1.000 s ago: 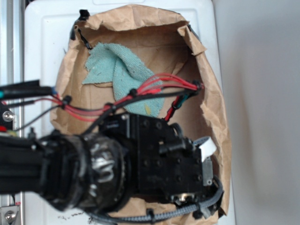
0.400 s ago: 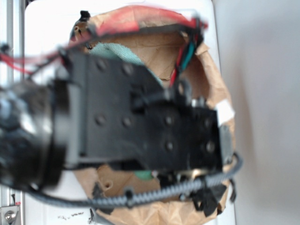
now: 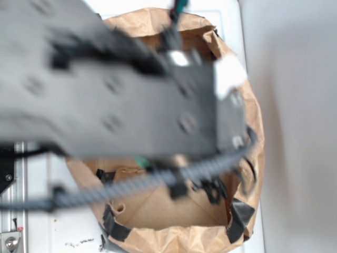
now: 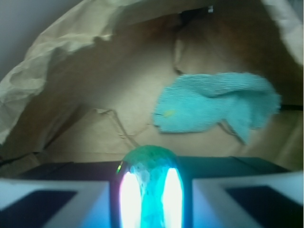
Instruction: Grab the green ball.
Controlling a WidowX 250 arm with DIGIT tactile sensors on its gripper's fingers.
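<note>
The green ball (image 4: 151, 164) sits squeezed between my two fingers in the wrist view, its rounded top poking out above them, with bright glare on both sides. My gripper (image 4: 151, 194) is shut on it and hangs above the brown floor of the paper bag (image 4: 71, 85). In the exterior view my arm (image 3: 116, 100) is a big blurred dark mass close to the camera. It covers most of the bag (image 3: 158, 211) and hides the fingers. Only a small sliver of green (image 3: 141, 162) shows under its lower edge.
A teal-green terry rag (image 4: 213, 107) lies crumpled on the bag floor ahead of the gripper; the arm hides it in the exterior view. Crumpled bag walls rise all round, with black tape (image 3: 239, 216) at the near corners. A braided cable (image 3: 158, 179) hangs below the arm.
My arm has risen from low inside the bag towards the camera and now looms large and blurred over the rag. A bit of green stays under its lower edge.
</note>
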